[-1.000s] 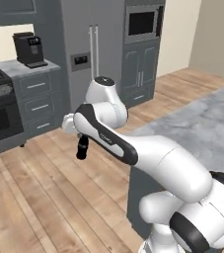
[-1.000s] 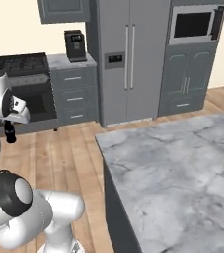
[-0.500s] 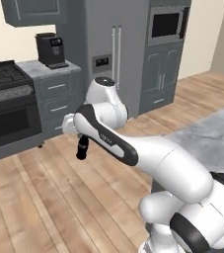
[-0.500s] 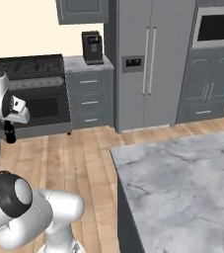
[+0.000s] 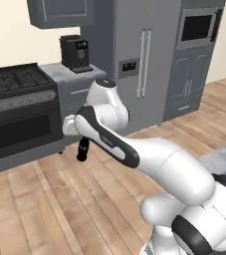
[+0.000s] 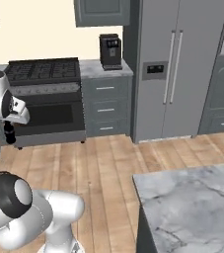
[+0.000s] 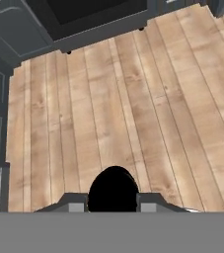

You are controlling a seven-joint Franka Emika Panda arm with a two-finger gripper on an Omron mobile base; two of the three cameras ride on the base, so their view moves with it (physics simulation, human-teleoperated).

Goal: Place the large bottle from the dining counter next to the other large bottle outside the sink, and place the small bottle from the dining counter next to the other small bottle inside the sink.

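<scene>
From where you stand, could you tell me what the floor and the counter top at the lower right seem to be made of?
Floor: looks like light wood planks, matt, with visible grain and seams. Dining counter: appears to be polished grey-white stone, probably marble, judging by its veining.

A pale plank wood floor (image 6: 103, 163) runs across the kitchen to a back wall painted cream (image 6: 34, 29), lit evenly with no hard shadows. Against that wall stand a black gas range (image 5: 17, 112) with an oven door below, a grey drawer cabinet (image 6: 106, 106) with a marbled top carrying a black coffee machine (image 6: 110, 51), and a tall grey double-door refrigerator (image 6: 177, 69). Right of the refrigerator a built-in microwave (image 5: 196, 27) sits in tall grey cabinetry, and a grey upper cabinet (image 5: 62, 11) hangs above the coffee machine.
</scene>
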